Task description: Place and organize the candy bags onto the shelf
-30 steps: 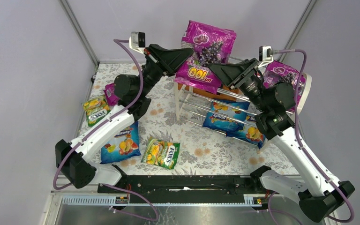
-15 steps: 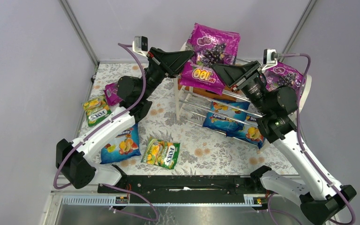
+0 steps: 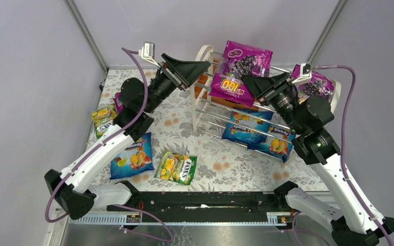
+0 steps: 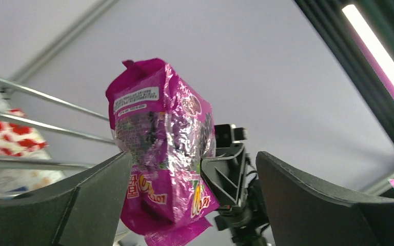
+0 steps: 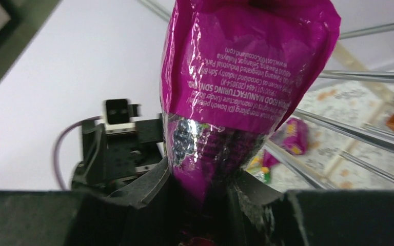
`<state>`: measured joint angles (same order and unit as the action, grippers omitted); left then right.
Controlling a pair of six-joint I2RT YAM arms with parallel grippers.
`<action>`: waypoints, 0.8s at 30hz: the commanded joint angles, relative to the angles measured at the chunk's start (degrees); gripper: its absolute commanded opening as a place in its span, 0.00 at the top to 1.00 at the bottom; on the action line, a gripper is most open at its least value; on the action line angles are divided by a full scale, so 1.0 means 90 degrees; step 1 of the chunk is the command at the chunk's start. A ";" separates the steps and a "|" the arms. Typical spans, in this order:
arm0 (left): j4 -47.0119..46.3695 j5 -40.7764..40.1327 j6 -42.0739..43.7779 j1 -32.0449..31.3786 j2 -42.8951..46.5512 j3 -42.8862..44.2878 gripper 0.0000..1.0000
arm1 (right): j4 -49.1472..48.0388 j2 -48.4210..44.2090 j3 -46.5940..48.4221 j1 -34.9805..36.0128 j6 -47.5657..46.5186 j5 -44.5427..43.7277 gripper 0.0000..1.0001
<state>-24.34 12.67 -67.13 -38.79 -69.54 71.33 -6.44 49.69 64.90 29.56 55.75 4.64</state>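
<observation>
A magenta candy bag point(image 3: 238, 72) with a grape picture hangs over the top tier of the shelf point(image 3: 194, 108), pinched at its right edge by my right gripper point(image 3: 250, 82). In the right wrist view the gripper point(image 5: 201, 190) is shut on that bag point(image 5: 246, 72). My left gripper point(image 3: 200, 74) stands open just left of the bag, apart from it. Its wrist view shows the bag point(image 4: 159, 148) beyond the spread fingers point(image 4: 82, 205). A second magenta bag point(image 3: 315, 84) lies at the top tier's right end. Two blue Slendy bags point(image 3: 246, 128) rest on a lower tier.
On the floral table lie a blue Slendy bag point(image 3: 133, 156), a FOX'S bag point(image 3: 177, 166), another FOX'S bag point(image 3: 105, 120) and a small magenta bag point(image 3: 119, 102) by the left arm. Grey walls close in at the back and on both sides.
My left gripper let go of the magenta bag, opened and moved down. My right gripper closed on the bag and carried it right and down toward the shelf top.
</observation>
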 commanded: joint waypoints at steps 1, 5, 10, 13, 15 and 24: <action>0.1770 -0.0604 0.1615 0.0034 0.0546 0.0667 0.03 | 0.0891 -0.0193 0.0971 0.0040 -0.0634 -0.0880 0.72; 0.2549 -0.1055 0.2564 0.0033 0.0970 0.0815 0.01 | 0.2251 0.0117 0.1811 0.0043 -0.1222 -0.1354 0.72; 0.2940 -0.1639 0.3365 0.0032 0.1691 0.0432 0.01 | 0.3287 0.0622 0.2717 0.0036 -0.1760 -0.1715 0.72; 0.3044 -0.1958 0.3807 0.0032 0.2072 0.0100 0.01 | 0.3774 0.0917 0.3133 0.0041 -0.1941 -0.2039 0.72; 0.3147 -0.2279 0.4173 0.0037 0.2304 -0.0085 0.01 | 0.3932 0.1037 0.3278 0.0037 -0.2013 -0.2194 0.72; 0.3519 -0.3794 0.5121 0.0038 0.2973 -0.0559 0.01 | 0.4219 0.1426 0.3662 0.0039 -0.2203 -0.2713 0.72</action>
<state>7.03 -15.05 -25.71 -38.68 -43.72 67.85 36.82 63.07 93.32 29.58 37.52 -15.33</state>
